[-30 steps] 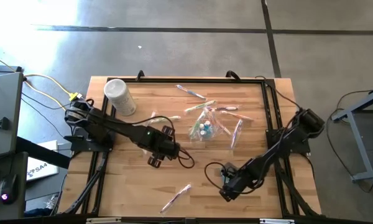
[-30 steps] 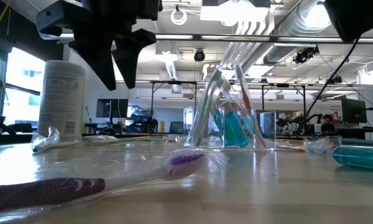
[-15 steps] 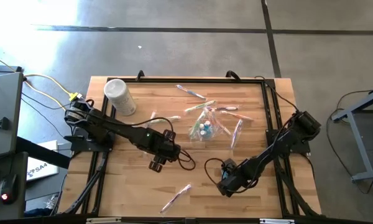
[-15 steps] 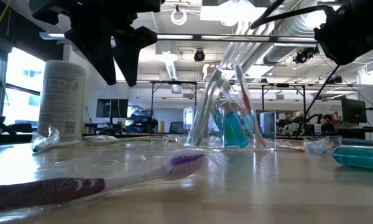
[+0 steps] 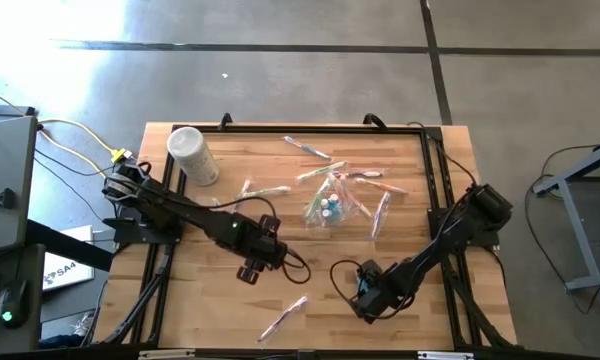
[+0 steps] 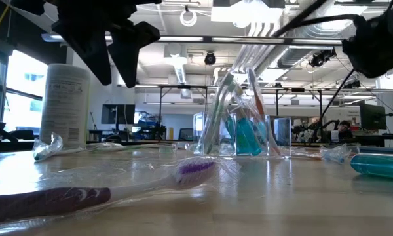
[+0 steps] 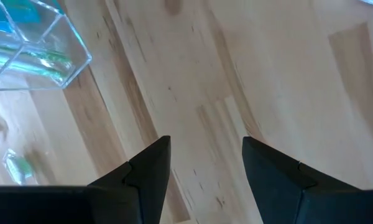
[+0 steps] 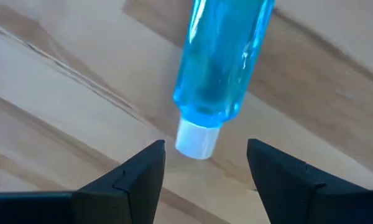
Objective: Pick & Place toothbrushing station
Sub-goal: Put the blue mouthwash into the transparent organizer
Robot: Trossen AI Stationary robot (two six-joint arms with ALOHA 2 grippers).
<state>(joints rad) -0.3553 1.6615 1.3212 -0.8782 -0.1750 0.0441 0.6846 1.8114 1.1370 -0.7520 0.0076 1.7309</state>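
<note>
Two tools hung over the near half of the wooden worktop (image 5: 410, 200), both with fingers parted and nothing between them. Nearest of all lay a wrapped purple toothbrush (image 6: 118, 187), close to the front edge. Just beyond it, the right tool (image 5: 363, 305) pointed down at a blue tube with a white cap (image 8: 221, 74), which lay on the wood just ahead of its spread fingers (image 8: 133, 180), untouched. The left tool (image 5: 252, 270) hovered a little farther in, over bare wood, its fingers (image 7: 146, 171) apart. Past both, near the middle of the worktop, stood the clear plastic holder (image 5: 327, 208) with toothbrushes upright in it, wrapped toothbrushes scattered around it. Farthest off, at the back left corner, stood a white tub (image 5: 191, 155).
</note>
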